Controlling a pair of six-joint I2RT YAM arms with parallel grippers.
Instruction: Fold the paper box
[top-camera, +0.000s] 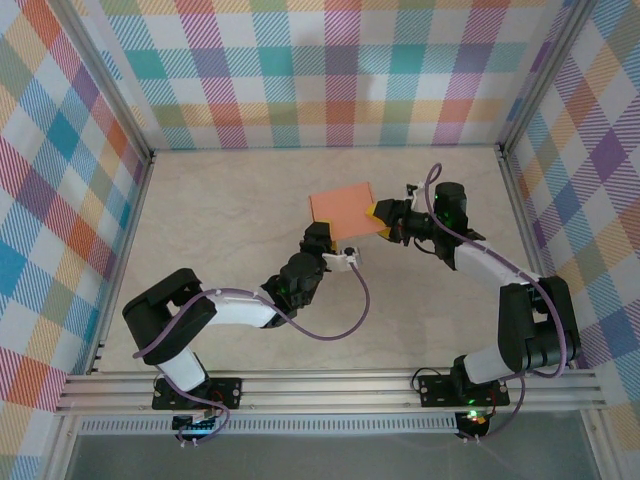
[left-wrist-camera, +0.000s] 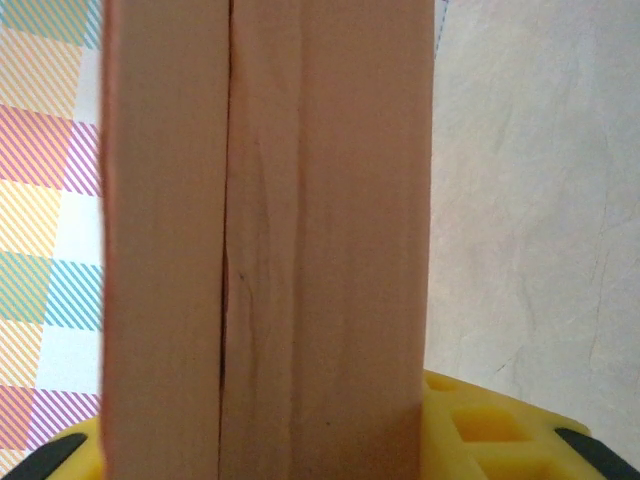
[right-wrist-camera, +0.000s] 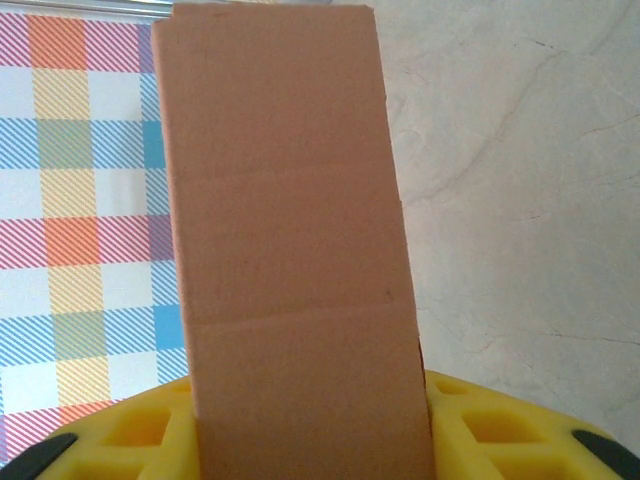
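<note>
The paper box (top-camera: 342, 207) is a small salmon-orange closed box, held above the middle of the table. My left gripper (top-camera: 320, 233) grips its near-left corner, and my right gripper (top-camera: 381, 217) grips its right end. In the left wrist view the box (left-wrist-camera: 300, 230) stands tall between the yellow fingers (left-wrist-camera: 490, 432), with a dark seam running down its face; the left gripper (left-wrist-camera: 265, 455) is shut on it. In the right wrist view the box (right-wrist-camera: 290, 240) rises from between the yellow pads (right-wrist-camera: 500, 430), which press both its sides; the right gripper (right-wrist-camera: 312, 435) is shut on it.
The pale marbled table (top-camera: 210, 220) is closed in by plaid walls (top-camera: 320, 70) at the back and both sides, with aluminium rails (top-camera: 330, 385) along the near edge. A purple cable (top-camera: 350, 315) loops off the left arm.
</note>
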